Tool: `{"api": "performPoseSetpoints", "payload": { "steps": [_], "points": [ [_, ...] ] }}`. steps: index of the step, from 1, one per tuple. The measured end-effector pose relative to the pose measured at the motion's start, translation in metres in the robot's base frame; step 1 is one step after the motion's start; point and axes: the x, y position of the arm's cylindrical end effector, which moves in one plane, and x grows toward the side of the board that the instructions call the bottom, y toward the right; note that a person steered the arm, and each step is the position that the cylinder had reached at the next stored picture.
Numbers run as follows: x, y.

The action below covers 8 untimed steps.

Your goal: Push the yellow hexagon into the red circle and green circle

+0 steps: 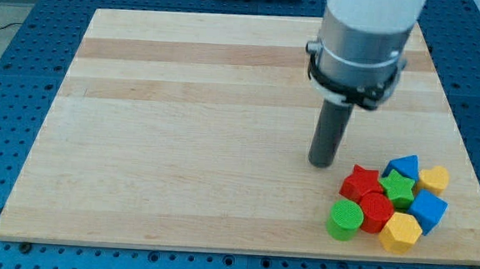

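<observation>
The yellow hexagon [401, 233] lies near the board's bottom right corner. It touches the red circle [376, 212] on its left. The green circle [344, 219] sits just left of the red circle, touching it. My tip [321, 163] rests on the board up and to the left of the cluster, a short gap from the red star [360, 182]. It touches no block.
A green star [399, 188], a blue triangle block [404, 167], a yellow heart-like block [434, 179] and a blue cube [427, 210] crowd the same cluster. The wooden board [182, 123] ends close below and to the right of the cluster.
</observation>
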Motion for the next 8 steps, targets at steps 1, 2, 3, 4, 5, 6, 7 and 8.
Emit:
{"api": "performPoseSetpoints", "payload": {
  "steps": [1, 2, 3, 4, 5, 6, 7, 8],
  "points": [
    [-0.061, 0.026],
    [-0.059, 0.115],
    [-0.025, 0.205],
    [0.003, 0.249],
    [0.035, 0.25],
    [0.116, 0.249],
    [0.134, 0.24],
    [0.135, 0.213]
  ]
}}
